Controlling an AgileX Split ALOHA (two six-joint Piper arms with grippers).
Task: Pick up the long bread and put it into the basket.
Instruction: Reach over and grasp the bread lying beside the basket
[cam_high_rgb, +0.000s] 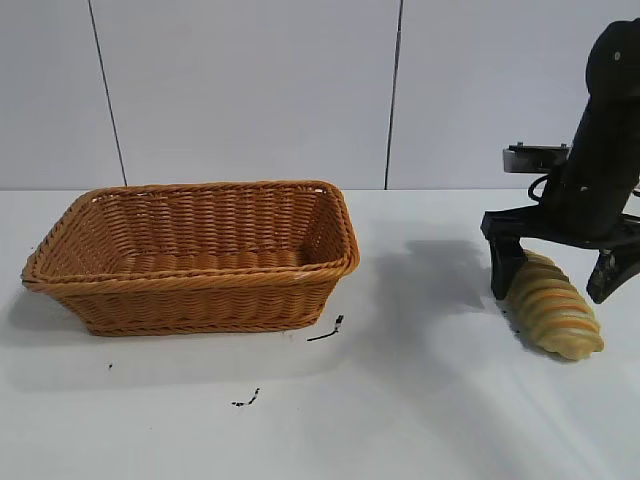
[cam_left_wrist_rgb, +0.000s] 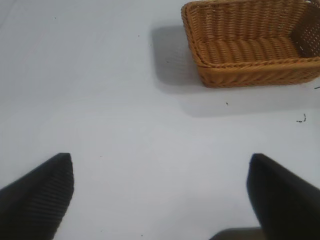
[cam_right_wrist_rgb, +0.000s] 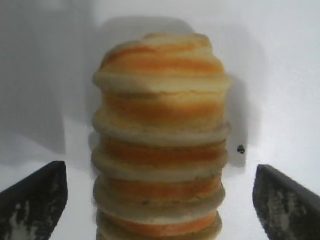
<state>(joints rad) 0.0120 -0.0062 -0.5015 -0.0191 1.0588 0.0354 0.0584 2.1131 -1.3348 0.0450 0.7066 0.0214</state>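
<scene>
The long bread (cam_high_rgb: 553, 307) is a ridged, tan loaf with orange-brown stripes. It lies on the white table at the right. My right gripper (cam_high_rgb: 558, 283) is open and straddles the loaf's middle, one finger on each side, with gaps between the fingers and the loaf. The right wrist view shows the long bread (cam_right_wrist_rgb: 161, 145) between the spread fingers of the right gripper (cam_right_wrist_rgb: 161, 200). The orange-brown wicker basket (cam_high_rgb: 70, 235) stands empty at the left. My left gripper (cam_left_wrist_rgb: 161, 195) is open over bare table, with the basket (cam_left_wrist_rgb: 240, 75) farther off in the left wrist view.
Small dark scraps (cam_high_rgb: 327, 331) and another dark scrap (cam_high_rgb: 247, 400) lie on the table in front of the basket. A dark speck (cam_right_wrist_rgb: 241, 149) lies beside the loaf. A white panelled wall stands behind the table.
</scene>
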